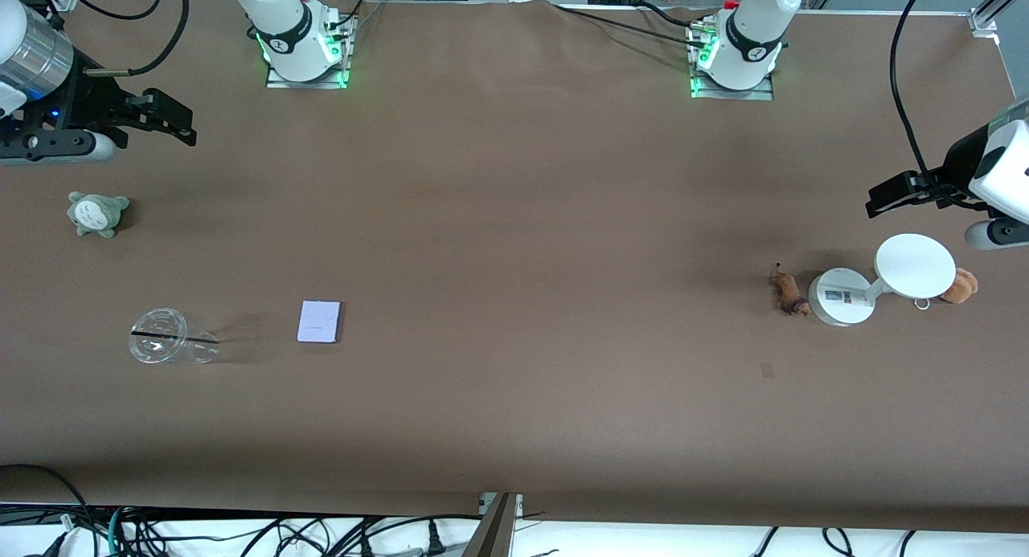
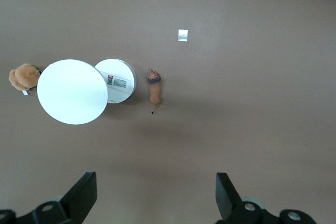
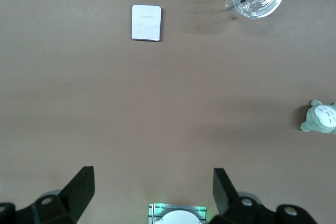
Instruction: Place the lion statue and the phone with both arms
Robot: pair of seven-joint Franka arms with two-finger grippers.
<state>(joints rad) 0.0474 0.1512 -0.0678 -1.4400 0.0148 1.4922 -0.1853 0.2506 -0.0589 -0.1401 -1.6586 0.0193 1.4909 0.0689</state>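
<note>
Front view shows both grippers, left (image 1: 884,197) and right (image 1: 173,119), hanging wide-fingered and high, each at its end of the table, lion (image 1: 789,292) and phone (image 1: 320,321) ungrasped.

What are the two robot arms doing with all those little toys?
Nothing is being held yet. The left gripper hangs open above the left arm's end of the table, where the lion statue lies beside a white stand. The right gripper hangs open at the right arm's end, above the table. The phone lies flat near a clear cup, closer to the front camera.
</note>
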